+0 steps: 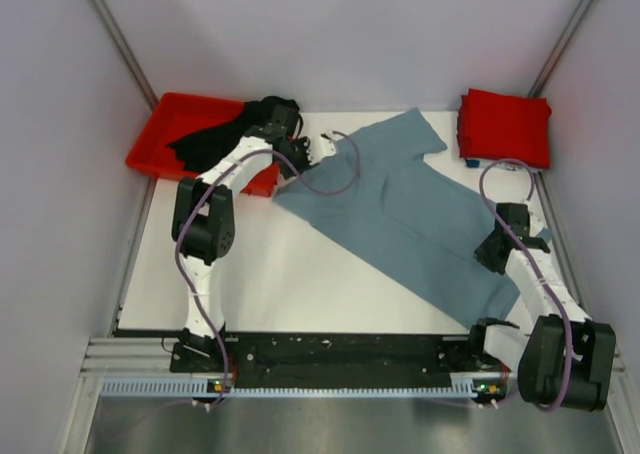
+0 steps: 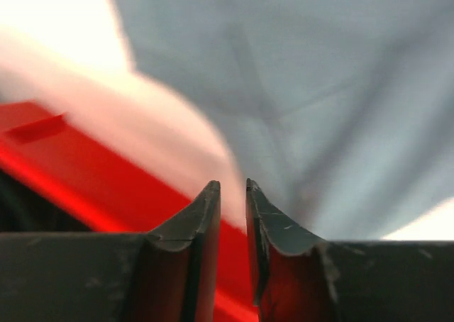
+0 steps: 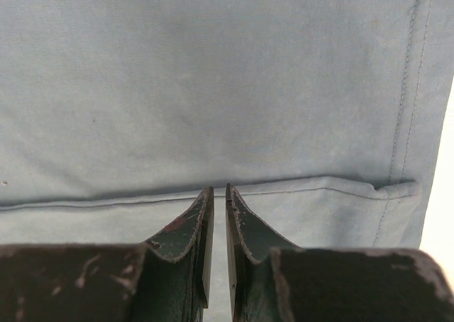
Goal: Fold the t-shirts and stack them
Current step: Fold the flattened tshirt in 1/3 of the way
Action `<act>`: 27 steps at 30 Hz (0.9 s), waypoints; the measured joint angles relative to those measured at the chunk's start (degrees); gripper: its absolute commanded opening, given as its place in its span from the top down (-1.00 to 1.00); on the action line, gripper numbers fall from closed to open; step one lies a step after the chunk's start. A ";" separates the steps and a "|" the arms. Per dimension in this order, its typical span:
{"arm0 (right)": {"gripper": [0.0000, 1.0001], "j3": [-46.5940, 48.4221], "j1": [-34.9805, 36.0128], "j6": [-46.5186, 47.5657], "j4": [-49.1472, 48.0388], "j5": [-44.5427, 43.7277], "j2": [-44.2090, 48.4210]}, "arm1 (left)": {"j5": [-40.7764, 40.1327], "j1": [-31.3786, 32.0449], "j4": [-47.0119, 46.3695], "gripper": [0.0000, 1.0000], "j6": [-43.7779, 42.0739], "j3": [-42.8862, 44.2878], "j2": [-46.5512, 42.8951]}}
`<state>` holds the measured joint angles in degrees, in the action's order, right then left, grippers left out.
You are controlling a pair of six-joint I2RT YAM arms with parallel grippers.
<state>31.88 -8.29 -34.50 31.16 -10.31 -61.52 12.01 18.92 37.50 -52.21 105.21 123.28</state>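
The grey-blue t-shirt (image 1: 400,204) lies spread out flat, slanting from the table's back middle to its front right. My left gripper (image 1: 322,146) hovers at that shirt's back left corner, beside the bin. In the left wrist view its jaws (image 2: 233,185) stand a narrow gap apart with nothing between them, the blue cloth (image 2: 340,88) ahead. My right gripper (image 1: 495,249) sits at the shirt's right edge. In its wrist view the right gripper (image 3: 219,189) is nearly shut above the folded hem (image 3: 312,194). A red t-shirt (image 1: 505,126) lies folded at the back right. The black t-shirt (image 1: 215,136) is bunched in the bin.
A rigid red bin (image 1: 165,134) stands at the back left corner, its wall (image 2: 85,173) close beside my left fingers. Bare white table (image 1: 260,274) shows at the front left. Pale walls enclose the table on three sides.
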 measured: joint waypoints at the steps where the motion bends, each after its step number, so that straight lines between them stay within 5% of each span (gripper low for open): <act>1: 0.71 0.04 -0.04 0.33 0.07 -0.02 0.00 | 1.66 0.96 0.87 0.32 -1.81 -2.71 -1.86; 8: -0.03 8.44 0.24 3.26 6.60 1.49 2.43 | 6.54 7.58 7.52 0.09 -15.21 -13.42 -13.33; 12: -0.77 12.96 0.68 2.05 9.25 4.44 6.78 | 2.05 5.75 7.61 0.04 -21.68 -15.82 -13.99; 18: -0.76 8.76 -0.02 -12.68 14.51 11.45 10.86 | -1.42 3.91 7.67 -0.01 -27.85 -17.75 -10.62; 23: -0.03 0.48 -0.76 -25.92 20.15 19.47 14.10 | -0.90 4.39 7.74 -0.02 -30.88 -18.01 -9.16; 27: -0.13 -2.95 -0.85 -34.60 27.39 22.16 18.56 | -1.16 4.50 7.48 -0.01 -32.02 -18.56 -8.35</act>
<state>28.93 -9.15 -69.10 58.54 11.86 -42.96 10.85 23.42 44.97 -84.23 86.65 114.93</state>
